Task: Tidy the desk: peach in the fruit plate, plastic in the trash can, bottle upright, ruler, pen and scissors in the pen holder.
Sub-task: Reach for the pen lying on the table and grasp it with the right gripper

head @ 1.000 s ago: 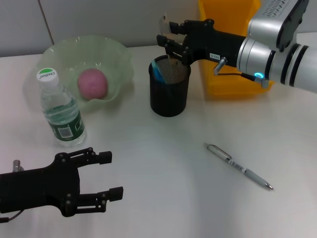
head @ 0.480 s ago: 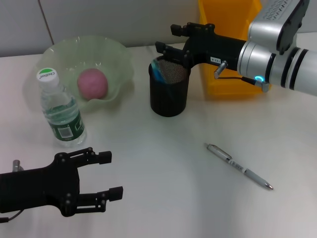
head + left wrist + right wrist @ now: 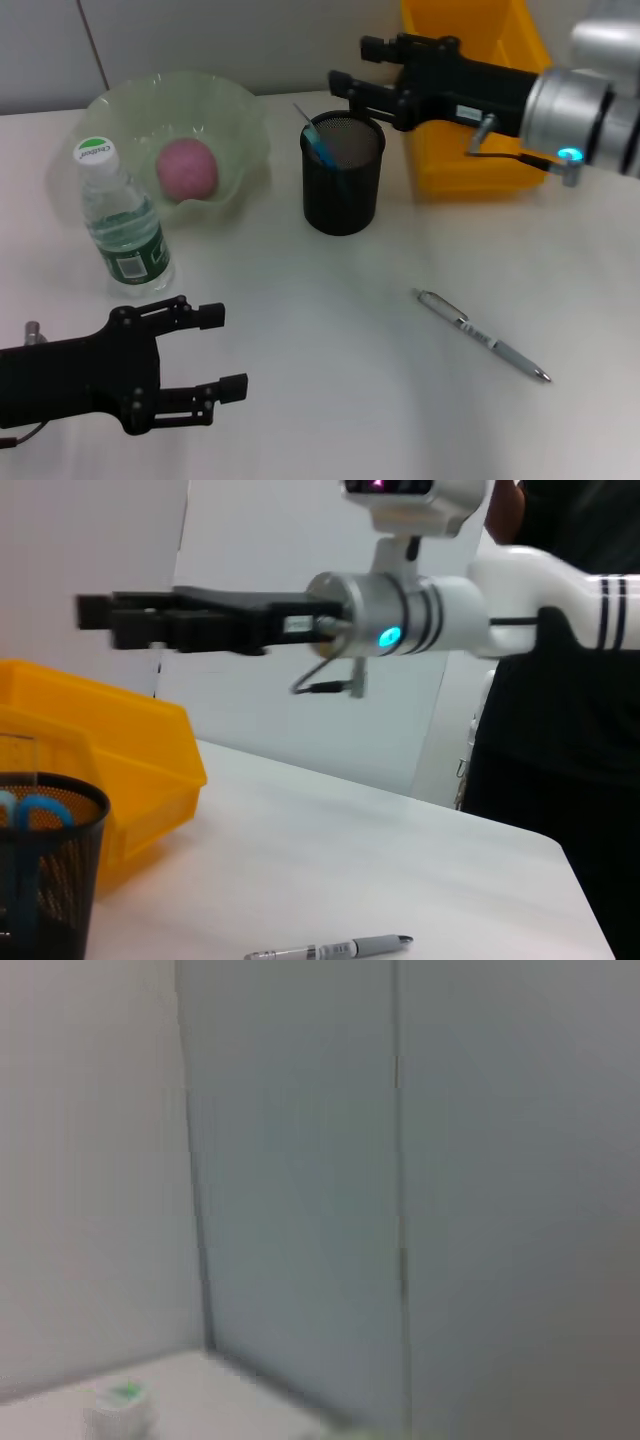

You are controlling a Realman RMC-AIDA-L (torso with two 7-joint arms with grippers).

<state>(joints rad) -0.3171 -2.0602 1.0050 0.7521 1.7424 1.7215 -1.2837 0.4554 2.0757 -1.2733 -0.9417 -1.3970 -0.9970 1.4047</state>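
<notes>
The right arm's matte black, two-fingered pincer (image 3: 352, 68) has long, blocky fingers. A small white label with dark print sits on its black housing. Behind the housing comes a silver metal cuff, then a glossy white sleeve ringed with black bands. A small light glows blue-green on the cuff's underside, beside a thin dark cable looping out from a metal fitting.

The left arm's black, two-fingered pincer (image 3: 218, 352) has a boxy, angular body studded with small screws and hinge joints.
</notes>
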